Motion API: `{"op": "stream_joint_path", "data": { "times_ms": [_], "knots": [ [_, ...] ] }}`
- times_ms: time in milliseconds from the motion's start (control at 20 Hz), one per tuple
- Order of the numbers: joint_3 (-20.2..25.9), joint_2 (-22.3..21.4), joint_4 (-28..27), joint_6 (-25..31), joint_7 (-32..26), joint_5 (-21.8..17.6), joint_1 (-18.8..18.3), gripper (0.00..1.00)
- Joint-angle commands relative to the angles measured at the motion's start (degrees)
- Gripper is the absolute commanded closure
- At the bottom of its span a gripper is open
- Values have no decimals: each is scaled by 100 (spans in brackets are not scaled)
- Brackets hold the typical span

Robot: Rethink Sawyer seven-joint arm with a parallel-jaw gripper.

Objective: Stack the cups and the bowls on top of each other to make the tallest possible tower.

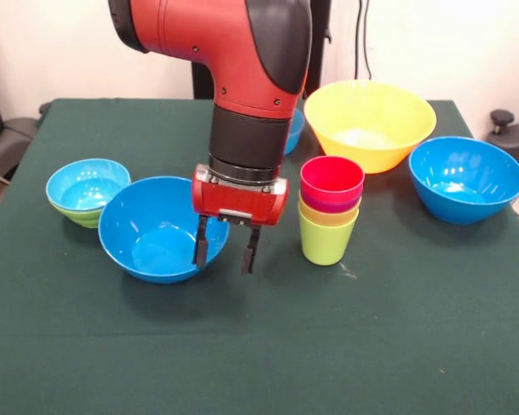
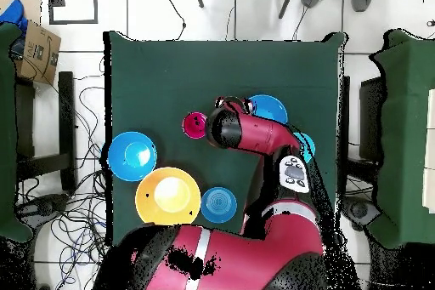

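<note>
My gripper (image 1: 226, 248) hangs, fingers spread and empty, at the near rim of a large glossy blue plastic bowl (image 1: 151, 232), beside the nested ribbed cups (image 1: 329, 209); I should straddle that rim squarely before closing.

Table (image 1: 60, 363) covered in dark green cloth; white wall (image 1: 52, 43) behind; tiled floor (image 2: 255, 10) strewn with cables (image 2: 81, 218); cardboard box (image 2: 38, 48) at side.
</note>
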Motion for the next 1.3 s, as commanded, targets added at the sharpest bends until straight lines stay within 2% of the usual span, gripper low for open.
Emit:
{"op": "stream_joint_path", "data": {
  "times_ms": [50, 600, 1000, 1100, 1300],
  "knots": [
    [20, 300, -106, 189, 481, -328, 84, 0],
    [-83, 92, 125, 503, 419, -341, 90, 0],
    [-95, 172, 167, 656, 383, -324, 118, 0],
    [-56, 165, 218, 684, 467, -243, 119, 0],
    [-136, 191, 350, 737, 1036, 223, 209, 0]
  ]
}}
